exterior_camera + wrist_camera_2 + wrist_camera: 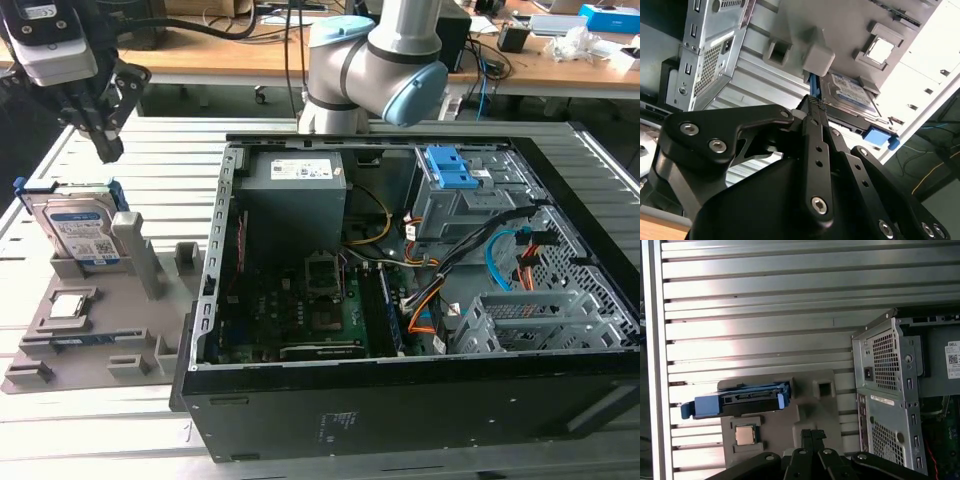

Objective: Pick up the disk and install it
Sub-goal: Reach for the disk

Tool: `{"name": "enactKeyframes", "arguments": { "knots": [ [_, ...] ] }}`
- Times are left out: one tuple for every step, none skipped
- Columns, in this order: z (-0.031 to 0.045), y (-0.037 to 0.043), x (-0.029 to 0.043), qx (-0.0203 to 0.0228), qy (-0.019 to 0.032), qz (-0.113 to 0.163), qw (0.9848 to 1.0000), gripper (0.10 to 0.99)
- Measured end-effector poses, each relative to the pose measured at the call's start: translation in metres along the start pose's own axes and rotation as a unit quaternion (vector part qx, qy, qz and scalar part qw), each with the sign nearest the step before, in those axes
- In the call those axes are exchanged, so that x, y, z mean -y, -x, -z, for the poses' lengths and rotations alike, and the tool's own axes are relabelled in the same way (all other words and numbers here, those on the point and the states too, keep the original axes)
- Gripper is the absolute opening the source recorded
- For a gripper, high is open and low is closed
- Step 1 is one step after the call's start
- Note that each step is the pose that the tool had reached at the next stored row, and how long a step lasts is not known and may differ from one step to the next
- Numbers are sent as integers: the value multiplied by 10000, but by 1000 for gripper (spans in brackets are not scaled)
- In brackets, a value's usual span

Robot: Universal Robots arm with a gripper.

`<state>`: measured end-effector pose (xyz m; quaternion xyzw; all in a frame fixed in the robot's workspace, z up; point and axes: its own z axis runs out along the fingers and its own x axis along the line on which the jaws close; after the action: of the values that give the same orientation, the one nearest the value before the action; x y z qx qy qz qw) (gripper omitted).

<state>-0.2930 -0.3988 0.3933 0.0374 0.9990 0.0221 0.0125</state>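
Disk [80, 232] stands in grey holder [150, 335], post [135, 255] alongside, chip [68, 305] near.

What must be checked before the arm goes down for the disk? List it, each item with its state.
1. Disk stands on edge in the grey holder: ok.
2. Gripper is apart from the disk, up beside it in the exterior view: ok.
3. Jaws open for a grasp: not ok, they are shut and hold nothing.
4. Computer case lies with its side open: ok.
5. Free bay in the drive cage: cannot tell.
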Motion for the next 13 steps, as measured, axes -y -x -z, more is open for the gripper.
{"name": "enactKeyframes", "arguments": {
  "knots": [
    [0, -25, 2, 0, 0, 0, 10000, 106],
    [1, -54, 4, 0, 0, 0, 10000, 106],
    [2, -81, 6, 0, 0, 0, 10000, 106],
    [2, -107, 8, 0, 0, 0, 10000, 106],
    [3, -135, 10, 0, 0, 0, 10000, 106],
    [4, -152, 11, 0, 0, 0, 10000, 106],
    [4, -163, 12, 0, 0, 0, 10000, 106],
    [4, -185, 14, 0, 0, 0, 10000, 106],
    [5, -198, 15, 0, 0, 0, 10000, 106],
    [5, -217, 16, 0, 0, 0, 10000, 106],
    [6, -237, 18, 0, 0, 0, 10000, 106],
    [6, -251, 19, 0, 0, 0, 10000, 106],
    [7, -274, 21, 0, 0, 0, 10000, 106]
  ]
}}
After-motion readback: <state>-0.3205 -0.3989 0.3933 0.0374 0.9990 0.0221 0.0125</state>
